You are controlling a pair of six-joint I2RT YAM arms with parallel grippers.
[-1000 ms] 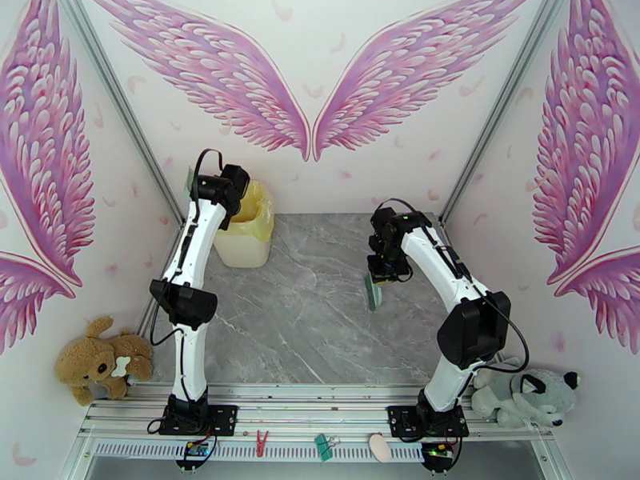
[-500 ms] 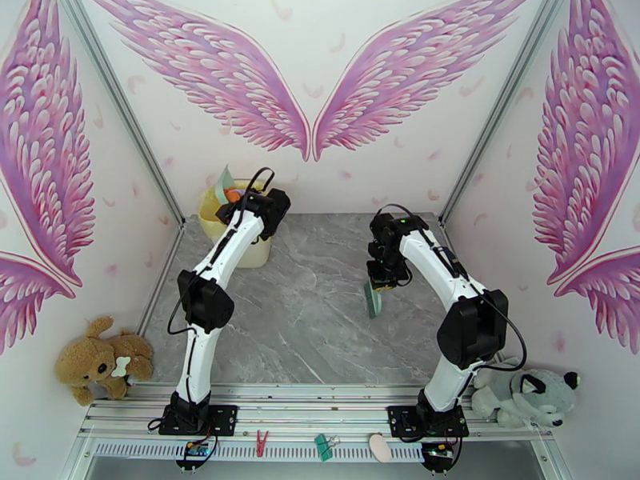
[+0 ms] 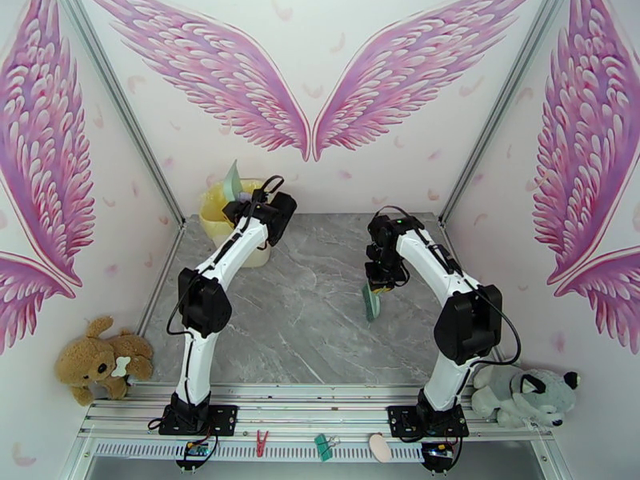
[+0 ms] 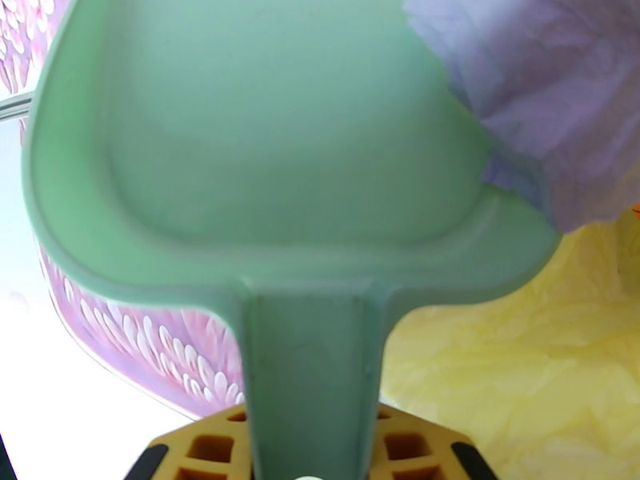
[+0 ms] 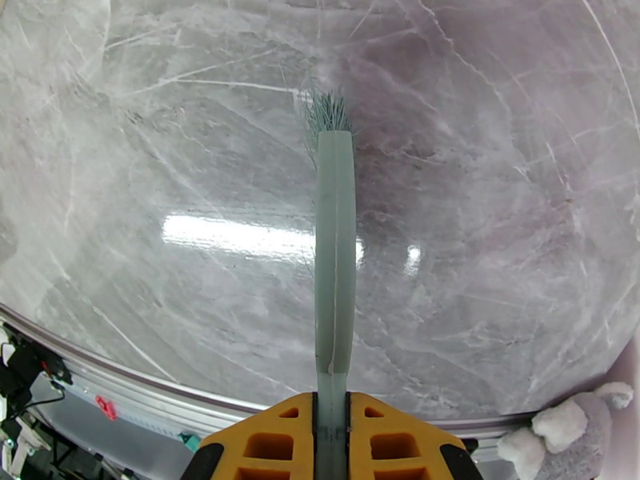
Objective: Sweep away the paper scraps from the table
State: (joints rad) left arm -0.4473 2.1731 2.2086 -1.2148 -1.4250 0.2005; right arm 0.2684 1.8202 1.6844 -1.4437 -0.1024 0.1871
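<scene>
1. Dustpan (image 4: pixel 264 130): mint-green smooth plastic, rounded scoop w/ raised rim and a flat, straight handle. The left gripper (image 4: pixel 308 458) pinches that handle btwn yellow ribbed fingers.
2. Paper scraps: one pale lavender wad (image 4: pixel 544 98), crumpled into soft folds, is spilling over the pan's right rim into the bin. The top view shows the pan tipped up above the bin. Can't make out other scraps.
3. Bin (image 3: pixel 216 230): pale yellow tub w/ a wrinkled yellow plastic liner (image 4: pixel 520 378). It stands at the table's far-left corner.
4. Brush (image 5: pixel 334 258): slim mint-green handle w/ a tuft of fine bristles (image 5: pixel 326 114) at the tip. The right gripper (image 5: pixel 332 446) has its jaws pressed onto the handle's base. Bristles are over the table's mid-right; can't tell if touching.
5. Table (image 3: pixel 304 330): grey marble pattern, pale veins, glossy w/ lamp glare, metal frame edge.
6. Room: white walls w/ pink feather-wing mural (image 3: pixel 312 90). An alu rail (image 3: pixel 320 410) at the near edge carries the arm bases. Brown teddy (image 3: pixel 100 366) is at the left, grey plush dog (image 3: pixel 528 394) at the right.
7. Vs 1 s ago: the left arm has swung right, from the bin's left side to its front-right, and the pan now sticks up over the bin. Right arm & brush are approx. where they were.
</scene>
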